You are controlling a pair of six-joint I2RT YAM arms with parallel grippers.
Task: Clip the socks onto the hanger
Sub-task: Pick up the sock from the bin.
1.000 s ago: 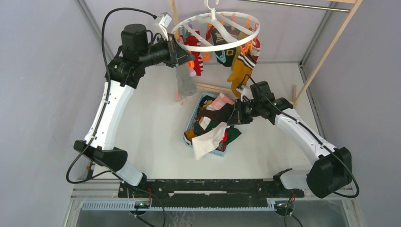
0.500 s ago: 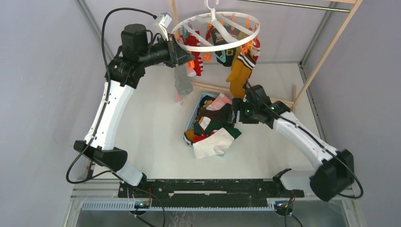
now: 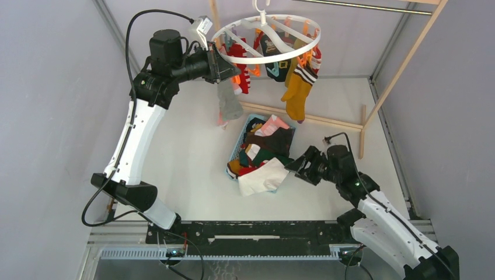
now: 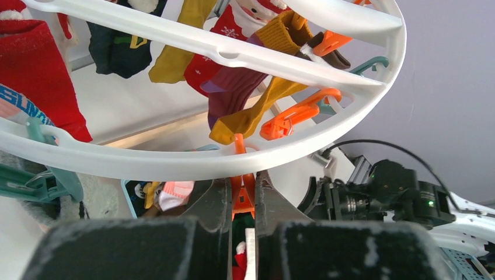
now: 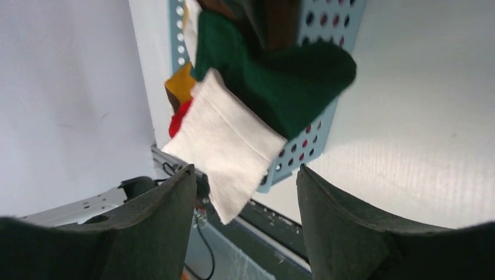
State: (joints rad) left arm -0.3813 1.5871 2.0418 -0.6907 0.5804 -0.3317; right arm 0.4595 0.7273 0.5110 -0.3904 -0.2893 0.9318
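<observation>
The white ring hanger hangs at the back with several socks clipped on: red, mustard striped, grey. My left gripper is up at the ring's left rim, shut on an orange clip. More socks fill the light-blue basket. A white sock drapes over its near edge, with a green sock above it. My right gripper stands open and low, just right of the basket. In the right wrist view the white sock lies ahead of the gripper, untouched.
A wooden frame stands around the hanger, its base bar on the table behind the basket and a slanted post at the right. Grey walls close in on both sides. A black rail runs along the near edge.
My right gripper opened and let go of the white sock, which dropped onto the basket's near edge. The right arm pulled back and down to the near right. The left arm has not moved.
</observation>
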